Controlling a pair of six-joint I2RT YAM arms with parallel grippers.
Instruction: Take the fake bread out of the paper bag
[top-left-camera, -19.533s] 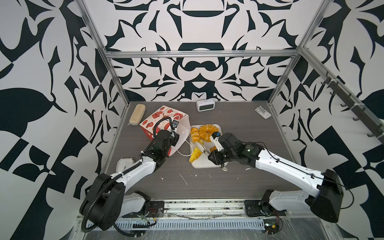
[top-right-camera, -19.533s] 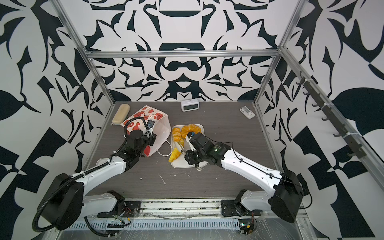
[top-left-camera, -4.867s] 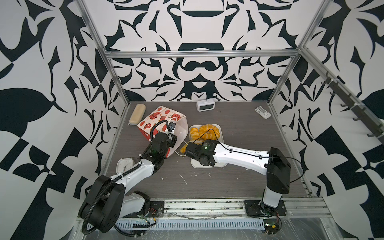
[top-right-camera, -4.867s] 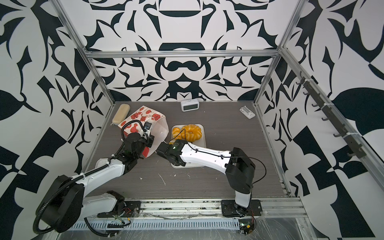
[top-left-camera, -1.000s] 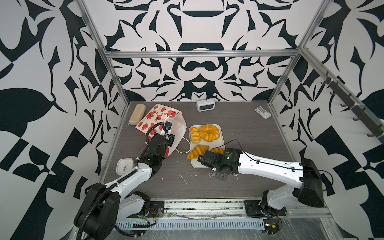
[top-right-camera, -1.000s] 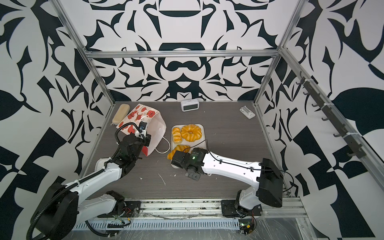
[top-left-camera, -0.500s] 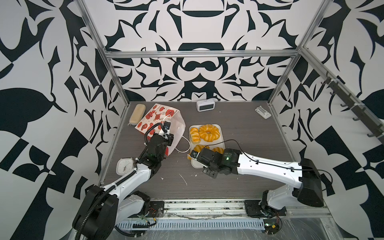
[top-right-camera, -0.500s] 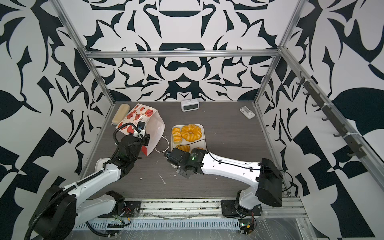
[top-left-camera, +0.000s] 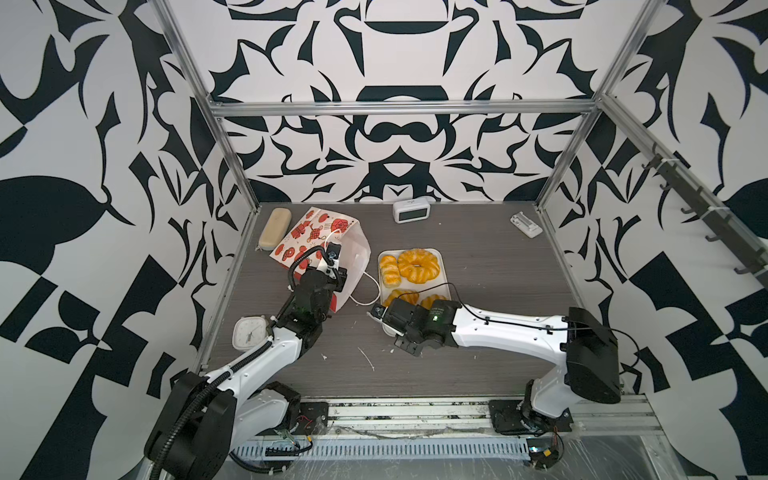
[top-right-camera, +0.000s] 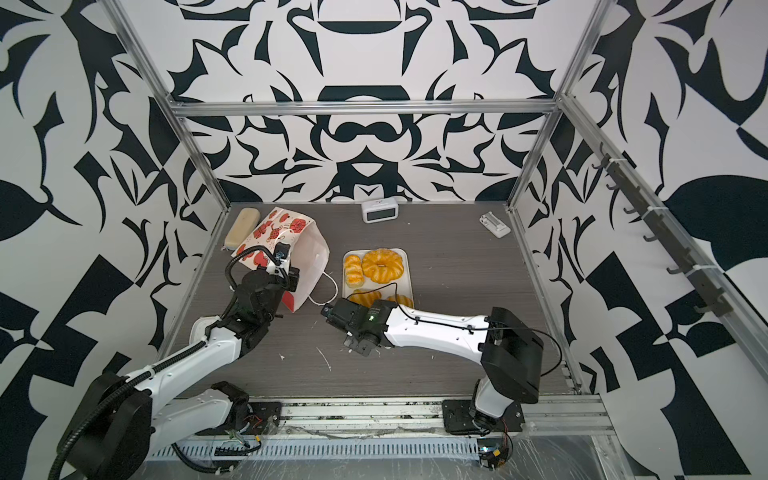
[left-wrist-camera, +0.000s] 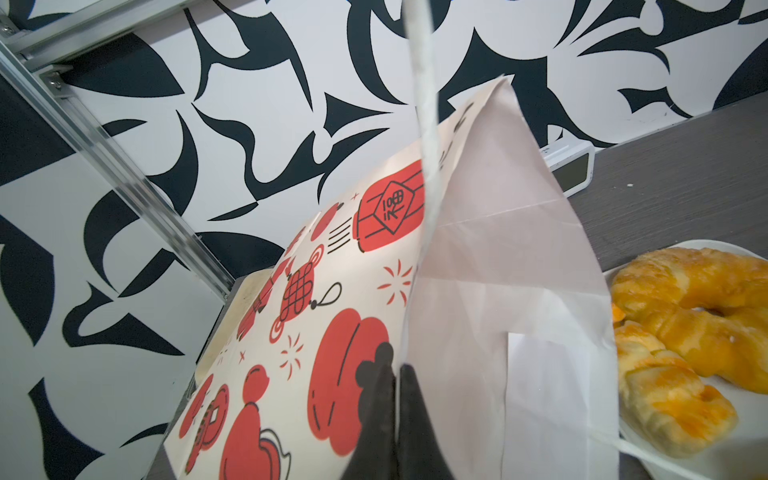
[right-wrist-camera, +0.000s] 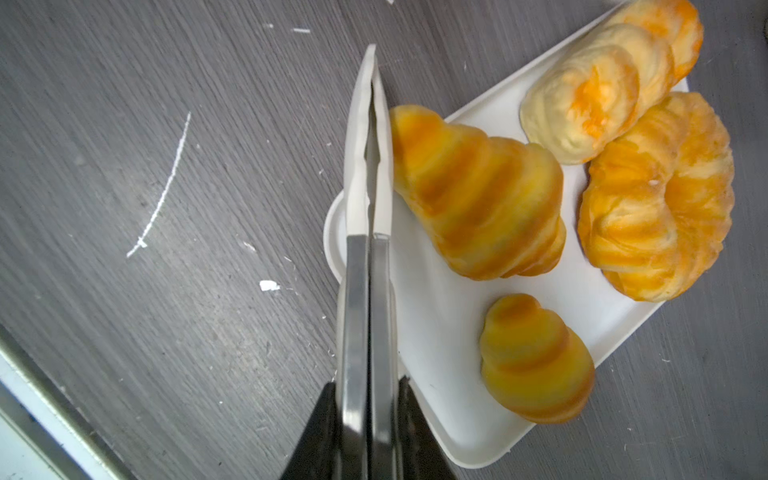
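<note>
The paper bag (top-left-camera: 318, 232), red and white with printed pictures, leans tilted at the back left. My left gripper (left-wrist-camera: 397, 370) is shut on its rim; in both top views it (top-left-camera: 332, 276) sits at the bag's mouth (top-right-camera: 309, 253). The fake bread lies on a white tray (top-left-camera: 441, 254): a ring loaf (top-left-camera: 417, 265), a ridged roll (top-left-camera: 388, 270) and two croissants (right-wrist-camera: 478, 199) (right-wrist-camera: 536, 357). My right gripper (right-wrist-camera: 368, 390) is shut on metal tongs (right-wrist-camera: 370, 166), whose white tips are closed and empty beside the tray's near left corner. The bag's inside is hidden.
A beige oblong case (top-left-camera: 274, 227) lies left of the bag. A digital clock (top-left-camera: 410, 211) and a small white part (top-left-camera: 526, 224) stand at the back. A square white clock (top-left-camera: 248, 333) sits by my left arm. The bag's cord handle (top-left-camera: 365, 291) trails towards the tray.
My right gripper with the tongs has moved left off the tray's front edge; the croissant that lay half off the tray's left edge now lies on it. The left gripper has raised the bag a little.
</note>
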